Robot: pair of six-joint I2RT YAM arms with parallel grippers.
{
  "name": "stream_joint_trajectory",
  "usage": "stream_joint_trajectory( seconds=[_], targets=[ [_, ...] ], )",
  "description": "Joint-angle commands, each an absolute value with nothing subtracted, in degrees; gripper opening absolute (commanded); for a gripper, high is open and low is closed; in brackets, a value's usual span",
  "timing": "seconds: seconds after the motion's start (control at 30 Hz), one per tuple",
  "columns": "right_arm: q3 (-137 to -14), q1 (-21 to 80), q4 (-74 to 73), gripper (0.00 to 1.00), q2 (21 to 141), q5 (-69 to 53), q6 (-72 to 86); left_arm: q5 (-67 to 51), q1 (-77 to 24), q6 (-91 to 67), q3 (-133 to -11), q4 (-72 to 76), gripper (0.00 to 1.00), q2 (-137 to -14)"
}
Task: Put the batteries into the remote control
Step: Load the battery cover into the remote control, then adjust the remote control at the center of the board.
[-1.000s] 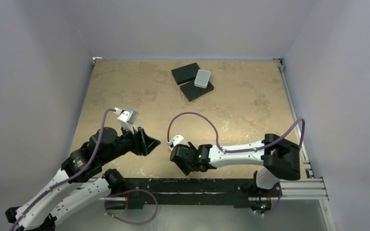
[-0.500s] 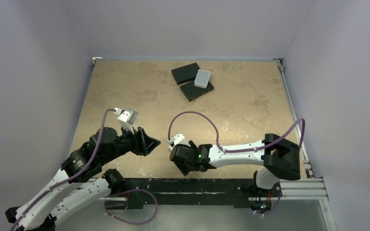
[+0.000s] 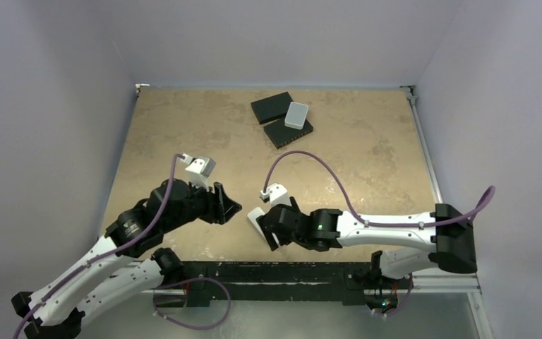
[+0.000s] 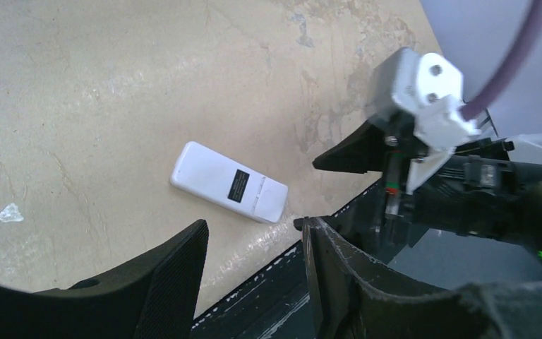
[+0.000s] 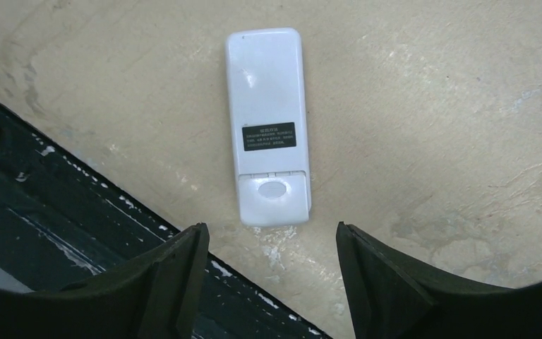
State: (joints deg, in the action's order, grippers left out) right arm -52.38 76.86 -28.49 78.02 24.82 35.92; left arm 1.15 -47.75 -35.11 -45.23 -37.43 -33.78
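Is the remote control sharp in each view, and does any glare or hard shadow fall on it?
Right wrist view: the remote control is sharp and mostly evenly lit, with a small spot of glare on its upper part and only a thin soft shadow at its edge; the print on its dark label is too small to read. Left wrist view: sharp too, no glare. Top external view: soft flat light; too small to judge.

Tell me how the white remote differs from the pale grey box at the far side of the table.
The remote control is a long, narrow white bar; the pale grey box is stubbier and squarer. The remote lies on the table by the near edge; the box rests on the black flat boxes. The remote's back bears a dark label; the box's top looks plain. Both lie flat, ungripped.
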Motion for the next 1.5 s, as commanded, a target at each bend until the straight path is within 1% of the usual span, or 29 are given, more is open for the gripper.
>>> stream_joint_trajectory(
  seconds=[0.0, 0.17, 0.33, 0.47, 0.63, 0.87, 0.97, 1.07, 1.2, 1.3, 1.37, 1.47],
  targets=[
    [-49.28, 76.88, -26.99, 0.75, 73.53, 26.72, 40.26, 2.38, -47.84, -37.31, -42.35, -30.43, 0.52, -36.93],
    [-46.56, 76.66, -27.61, 0.75, 70.31, 26.21, 44.7, 4.08, -47.79, -39.13, -38.16, -21.7, 0.52, -43.92],
    [-42.66, 76.65, -26.0, 0.74, 65.98, 24.26, 46.28, 3.26, -47.8, -39.55, -35.56, -10.55, 0.59, -52.88],
    [-40.46, 76.64, -24.64, 0.73, 63.87, 22.77, 46.48, 0.86, -47.81, -38.83, -35.91, -2.48, 0.61, -61.23],
    [-38.61, 76.66, -22.36, 0.65, 62.71, 21.62, 46.14, -2.45, -47.56, -37.65, -38.94, 4.83, 0.61, -71.74],
    [-36.98, 76.68, -18.99, 0.54, 63.37, 19.92, 45.59, -5.34, -46.95, -37.53, -44.19, 6.76, 0.58, -83.39],
    [-36.3, 76.7, -18.57, 0.52, 63.08, 19.52, 45.55, -6.55, -46.51, -37.6, -45.36, 7.43, 0.55, -86.81],
    [-35.85, 76.65, -18.3, 0.51, 62.61, 19.38, 45.44, -7.38, -46.11, -37.68, -46.28, 7.51, 0.51, -89.14],
    [-35.28, 76.64, -18.2, 0.5, 62.07, 19.64, 45.74, -7.35, -45.92, -37.47, -46.85, 6.56, 0.39, -90.95],
    [-34.93, 76.64, -18.09, 0.5, 61.66, 19.74, 45.95, -6.63, -45.75, -37.21, -46.62, 5.88, 0.27, -91.6],
    [-34.71, 76.64, -18.0, 0.5, 61.53, 19.77, 46.2, -6.14, -45.72, -36.99, -46.41, 5.28, 0.17, -91.98],
    [-34.43, 76.64, -17.94, 0.5, 61.61, 19.78, 46.53, -4.81, -45.74, -36.67, -45.81, 4.41, 0.06, -92.2]
  ],
)
